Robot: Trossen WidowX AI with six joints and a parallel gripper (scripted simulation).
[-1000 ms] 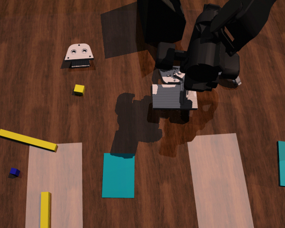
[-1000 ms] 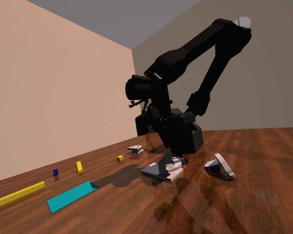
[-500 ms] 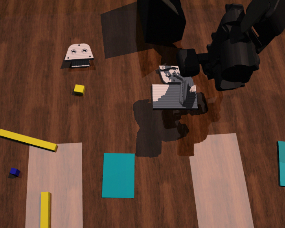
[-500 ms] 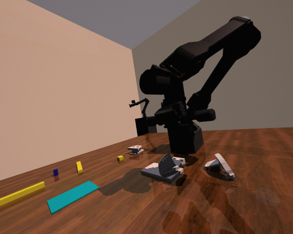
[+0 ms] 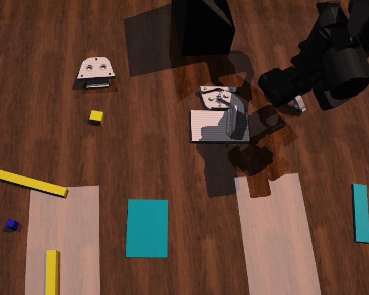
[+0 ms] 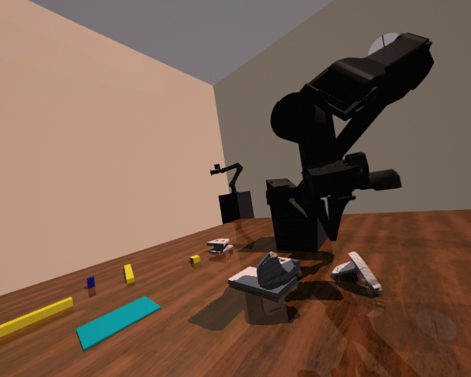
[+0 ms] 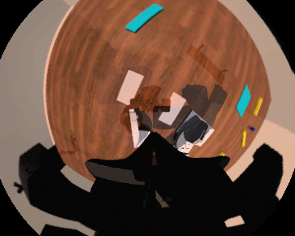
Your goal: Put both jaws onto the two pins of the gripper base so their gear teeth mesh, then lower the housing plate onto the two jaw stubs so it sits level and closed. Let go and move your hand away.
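Note:
The gripper base (image 5: 206, 120) (image 6: 243, 275) (image 7: 207, 137) lies with its pins towards the arm. One jaw (image 5: 237, 122) (image 6: 269, 271) (image 7: 194, 128) stands over its plate, its geared end at the right pin; whether it is fully seated is unclear. The left pin (image 5: 211, 98) is bare. The other jaw (image 5: 299, 103) (image 6: 365, 271) (image 7: 134, 128) lies tilted on the table to the right. The housing plate (image 5: 95, 70) (image 6: 218, 243) lies at the left, two round holes showing. My gripper (image 6: 332, 238) (image 7: 153, 134) is shut and empty, above the table between base and loose jaw; the top view hides its tips.
A yellow cube (image 5: 96, 117) (image 6: 195, 259) lies in front of the housing plate. Yellow bars (image 5: 29, 182) and a blue cube (image 5: 11, 224) lie front left. A teal sheet (image 5: 147, 228) lies in front, and a teal bar (image 5: 361, 213) front right. The black arm pedestal (image 5: 203, 34) stands behind the base.

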